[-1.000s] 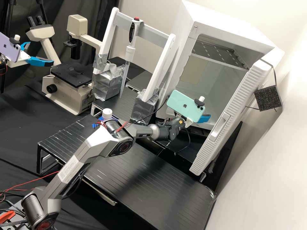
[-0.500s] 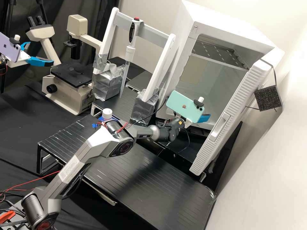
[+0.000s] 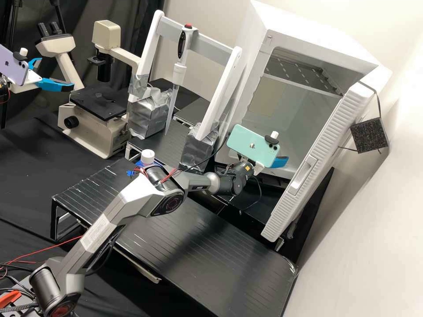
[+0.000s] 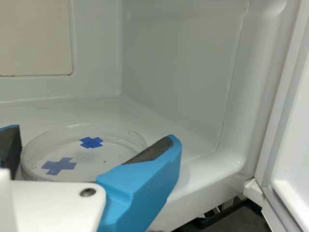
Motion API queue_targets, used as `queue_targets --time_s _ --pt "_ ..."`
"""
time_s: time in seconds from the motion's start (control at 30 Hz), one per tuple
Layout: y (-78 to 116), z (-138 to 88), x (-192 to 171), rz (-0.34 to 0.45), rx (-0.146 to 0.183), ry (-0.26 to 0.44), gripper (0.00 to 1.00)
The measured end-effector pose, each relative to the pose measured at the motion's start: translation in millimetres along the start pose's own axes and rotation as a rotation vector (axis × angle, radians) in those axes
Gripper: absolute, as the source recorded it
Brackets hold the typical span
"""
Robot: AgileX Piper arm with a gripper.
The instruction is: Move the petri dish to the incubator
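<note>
Clearly, two blue crosses [image 4: 91, 142] mark the petri dish [image 4: 99, 158] inside the incubator [image 3: 317, 31]; the hand [image 3: 279, 162] spreads wide around it.

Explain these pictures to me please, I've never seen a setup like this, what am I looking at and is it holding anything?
The machine is a robot arm, dark grey, with a green phone mounted near its gripper. The high view looks down from a fixed camera off the arm; the wrist view comes from a camera on the arm's wrist.

On the black surfaces are a white-capped bottle, a microscope, a white stand holding a pipette, and the incubator, its door open.

In the wrist view, a clear petri dish with two blue crosses is inside the incubator, at the gripper. I can't tell whether it is gripped or released.
</note>
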Motion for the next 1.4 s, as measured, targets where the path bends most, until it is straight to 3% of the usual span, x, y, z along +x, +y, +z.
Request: queue_targets --time_s 0.3,0.57,0.83,0.97,1.07,1.17,1.4 --pt "1.1 11 -15 0.005 0.018 0.038 1.00" --pt "14.8 3 -42 0.036 0.029 0.114 1.00" --pt "26.5 4 -87 0.078 0.057 0.197 1.00" --pt "27.3 10 -117 0.090 0.081 0.193 1.00" --pt "22.6 14 -147 0.098 0.117 0.173 1.00" --pt "11.4 17 -189 0.119 0.178 0.135 1.00" --pt "-11.7 4 -258 0.187 0.286 0.032 1.00"
